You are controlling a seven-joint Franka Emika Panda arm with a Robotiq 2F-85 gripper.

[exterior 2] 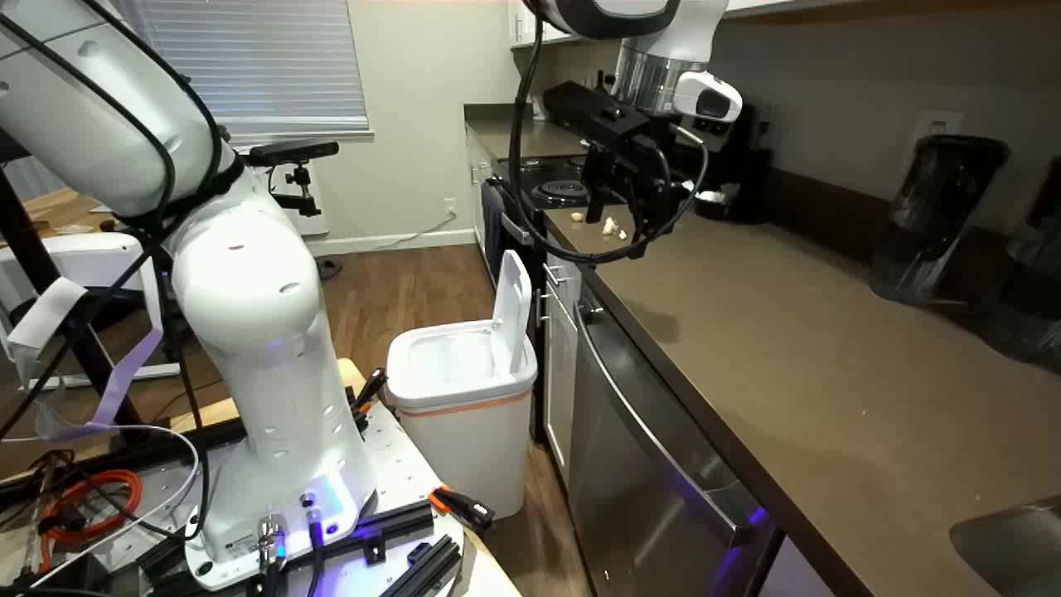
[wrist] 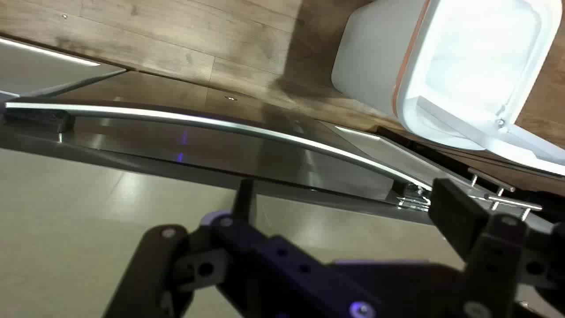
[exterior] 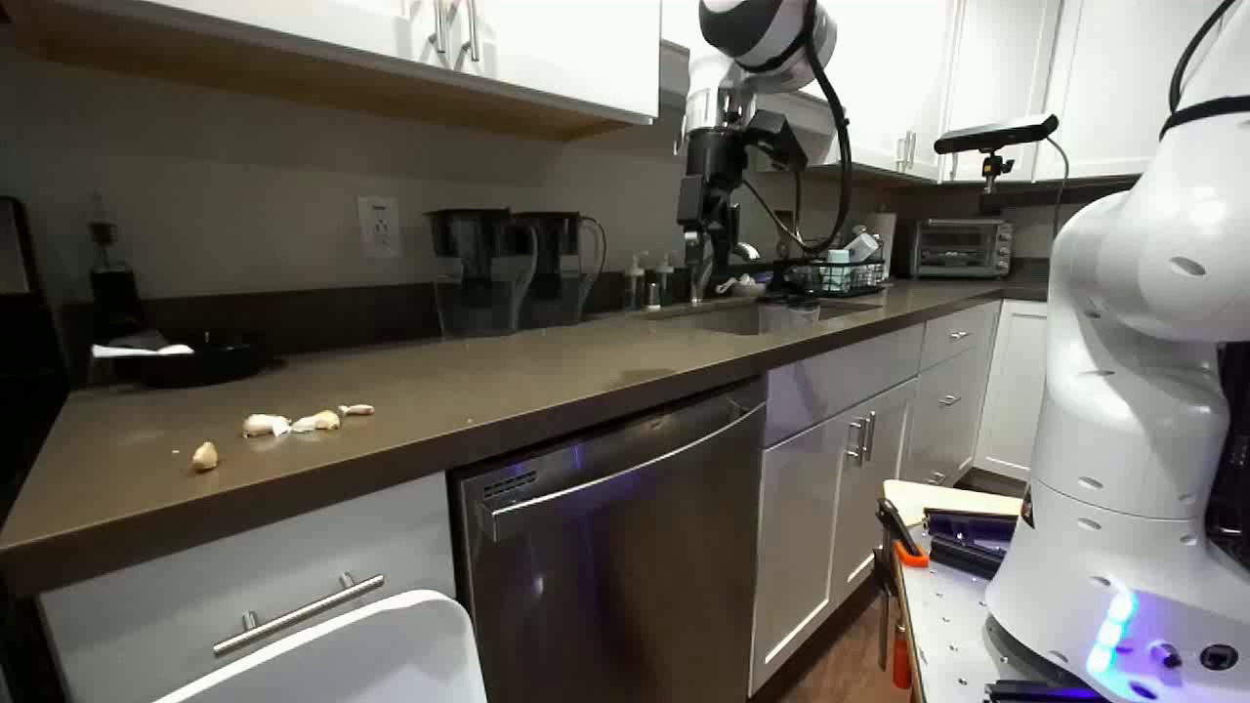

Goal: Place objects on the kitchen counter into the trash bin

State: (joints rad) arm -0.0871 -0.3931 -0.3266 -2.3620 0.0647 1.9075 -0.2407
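Several small cream-to-tan lumps (exterior: 317,421) lie at the far left end of the dark brown counter (exterior: 547,376) in an exterior view, with a single lump (exterior: 205,456) nearer the front edge. Lumps (exterior 2: 610,225) also show behind the gripper in an exterior view; some may be hidden there. The white trash bin (exterior 2: 464,448) stands on the floor beside the counter with its lid up; the wrist view shows it too (wrist: 375,57). My gripper (exterior: 708,278) is high above the counter, away from the lumps. In the wrist view its fingers (wrist: 346,190) are wide apart with nothing between them.
Dark water pitchers (exterior: 479,278) stand along the wall. A black pan (exterior: 200,361) is at the counter's far left. The sink (exterior: 742,317) and a dish rack (exterior: 850,273) are further right. Upper cabinets (exterior: 547,49) overhang the counter. The dishwasher handle (wrist: 198,121) juts out below the edge.
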